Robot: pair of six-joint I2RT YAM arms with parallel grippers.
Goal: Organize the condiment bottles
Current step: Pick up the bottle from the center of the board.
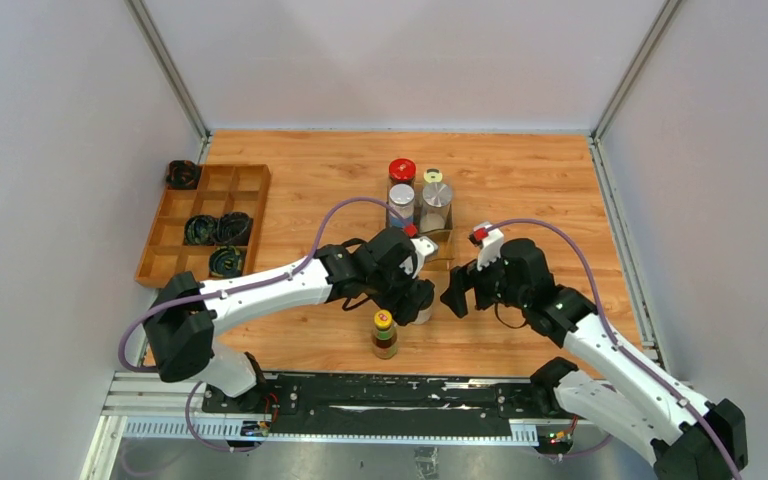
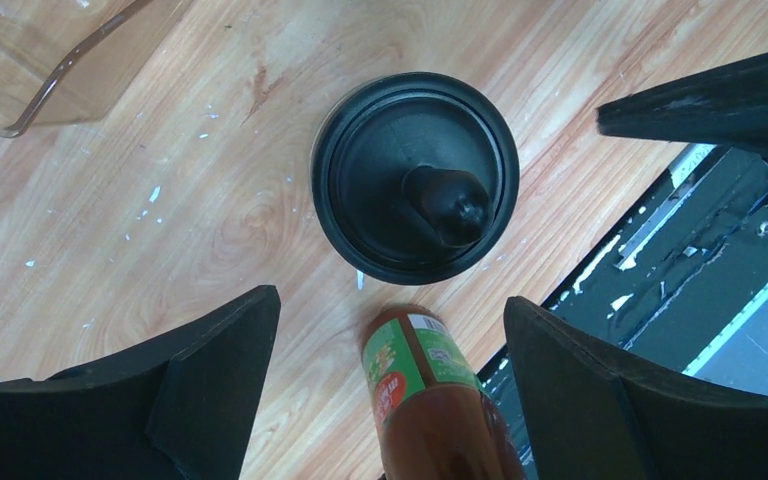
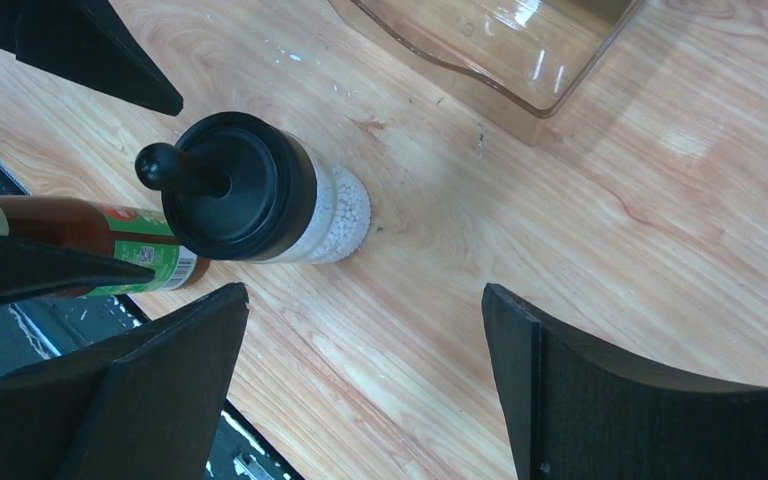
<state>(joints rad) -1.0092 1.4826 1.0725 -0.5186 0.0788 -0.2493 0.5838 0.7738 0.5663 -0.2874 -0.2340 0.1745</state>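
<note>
Status, bottom of the top view upward.

- **Sauce bottle:** The brown sauce bottle with yellow cap and green label [image 1: 385,336] stands upright at lower centre, near the front edge of the wooden tabletop [image 1: 520,180], apart from the group.
- **Black-capped jar:** Just behind it is the clear jar with black knobbed cap [image 3: 250,195], white granules inside, upright. It is close beside the sauce bottle; I cannot tell if they touch.
- **Left gripper:** The left gripper [image 2: 390,305] hangs over that pair, jaws spread wide, clamping nothing. The sauce bottle's body shows between its fingers in the wrist view, no contact visible.
- **Right gripper:** The right gripper [image 3: 365,295] is just right of the black-capped jar, jaws also wide apart, holding nothing.
- **Bin:** The clear plastic bin [image 3: 500,60] sits mid-frame behind both grippers.
- **Upper centre:** The red-lidded dark jar [image 1: 401,171], yellow-capped shaker [image 1: 433,177], blue-labelled jar [image 1: 400,206] and silver-lidded jar [image 1: 436,197] are packed in a tight block, all upright.
- **Left edge:** The wooden compartment tray [image 1: 244,186] holds black coiled bundles [image 1: 216,229].

My read: four of six are grouped and two are left, assuming that block is the target.
</note>
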